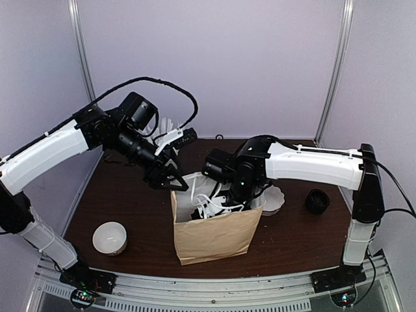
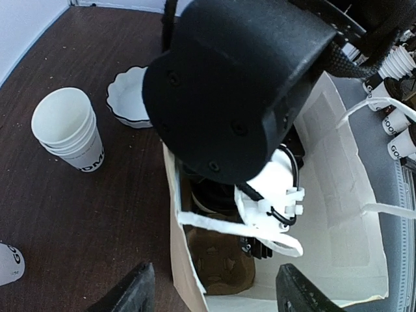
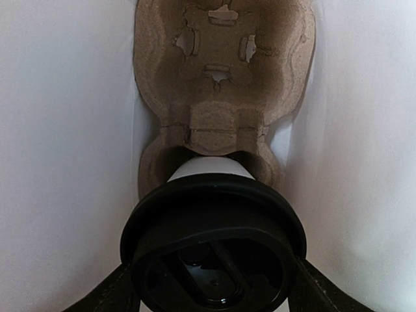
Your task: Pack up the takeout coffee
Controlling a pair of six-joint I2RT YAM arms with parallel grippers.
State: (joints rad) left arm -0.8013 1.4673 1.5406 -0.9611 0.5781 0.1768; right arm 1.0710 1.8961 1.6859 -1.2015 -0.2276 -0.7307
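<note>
The takeout coffee (image 3: 211,240), a white cup under a black domed lid, stands in the near socket of a brown pulp cup carrier (image 3: 221,78) at the bottom of the paper bag (image 1: 214,237). My right gripper (image 3: 211,294) reaches down into the bag, a finger pressed against each side of the lid. From above, the right gripper (image 1: 224,195) is mostly hidden by the bag's mouth. My left gripper (image 2: 214,299) hangs open over the bag's left rim, one finger outside the wall and one inside. In the overhead view the left gripper (image 1: 166,175) sits at the bag's back left corner.
A white bowl (image 1: 109,237) stands front left of the bag. A white scalloped dish (image 1: 273,198) lies right of the bag, and black lids (image 1: 316,201) further right. The bag's white handles (image 2: 240,227) droop across its opening. Small printed cups (image 2: 400,146) stand behind.
</note>
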